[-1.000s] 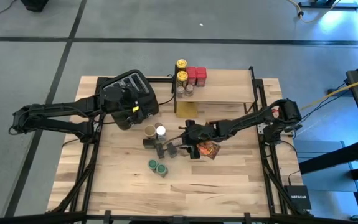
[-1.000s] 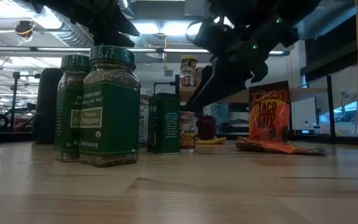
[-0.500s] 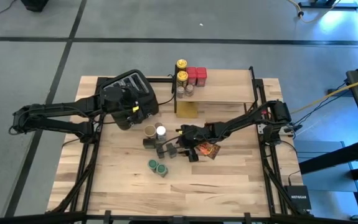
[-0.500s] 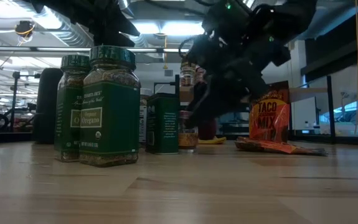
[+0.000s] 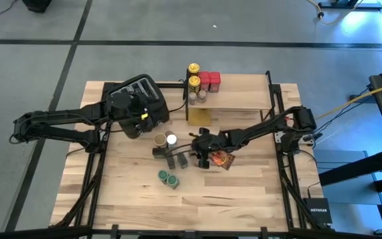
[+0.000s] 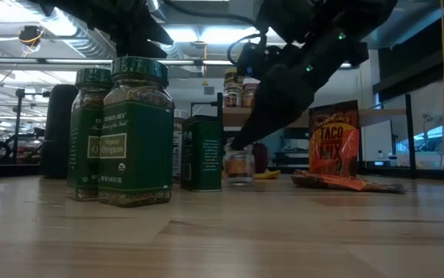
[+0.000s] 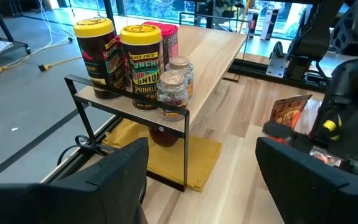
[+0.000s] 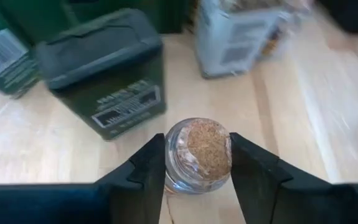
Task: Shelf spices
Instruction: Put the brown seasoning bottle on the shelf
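I have the right gripper [image 8: 197,168] down at the middle of the desk [image 5: 244,192], its fingers [image 8: 144,171] closed in against both sides of a small cork-topped glass jar [image 8: 198,152], which stands upright on the wood. Just beside the jar is a dark green tin [image 8: 104,74]. In the low view the jar [image 6: 239,166] sits right of that tin [image 6: 202,153], with two green-lidded oregano jars [image 6: 125,131] nearer the camera and a taco mix packet [image 6: 334,147] off to the right. My left gripper [image 7: 200,180] hangs wide open by the shelf [image 7: 210,62], which carries two yellow-lidded jars [image 7: 140,65], red tins [image 7: 169,38] and two small glass jars [image 7: 172,93] at one end.
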Motion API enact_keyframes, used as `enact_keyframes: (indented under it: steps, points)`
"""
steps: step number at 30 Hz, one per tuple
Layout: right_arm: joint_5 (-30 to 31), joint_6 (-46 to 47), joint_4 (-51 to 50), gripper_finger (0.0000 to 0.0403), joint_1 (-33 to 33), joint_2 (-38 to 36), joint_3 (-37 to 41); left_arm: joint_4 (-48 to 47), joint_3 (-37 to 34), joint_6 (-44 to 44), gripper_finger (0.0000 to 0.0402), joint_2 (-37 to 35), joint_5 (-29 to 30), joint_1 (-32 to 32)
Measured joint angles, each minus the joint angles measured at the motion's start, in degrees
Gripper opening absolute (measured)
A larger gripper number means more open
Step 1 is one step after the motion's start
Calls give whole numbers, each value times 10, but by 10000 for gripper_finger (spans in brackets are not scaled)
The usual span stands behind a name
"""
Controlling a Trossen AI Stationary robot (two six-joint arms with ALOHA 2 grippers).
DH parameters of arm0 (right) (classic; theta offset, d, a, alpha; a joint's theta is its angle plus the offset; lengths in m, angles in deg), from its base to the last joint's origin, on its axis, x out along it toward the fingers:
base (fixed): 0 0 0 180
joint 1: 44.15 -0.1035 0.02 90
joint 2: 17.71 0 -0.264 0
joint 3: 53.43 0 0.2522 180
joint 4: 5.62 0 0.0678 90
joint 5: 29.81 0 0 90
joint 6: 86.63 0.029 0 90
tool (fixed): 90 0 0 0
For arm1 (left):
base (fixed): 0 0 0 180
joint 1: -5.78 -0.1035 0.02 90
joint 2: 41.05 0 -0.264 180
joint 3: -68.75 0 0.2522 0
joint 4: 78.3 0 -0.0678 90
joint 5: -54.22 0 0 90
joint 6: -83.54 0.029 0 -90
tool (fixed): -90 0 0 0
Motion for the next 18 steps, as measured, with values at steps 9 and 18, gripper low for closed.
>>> enact_keyframes:
  steps: [9, 18]
  points:
    - [155, 199, -60, 156, -72, -4, 0, 0, 0, -2, 290, 0, 0, 0]
    - [247, 296, -66, 162, -151, -1, 3, 0, 0, -2, 290, 0, 0, 0]
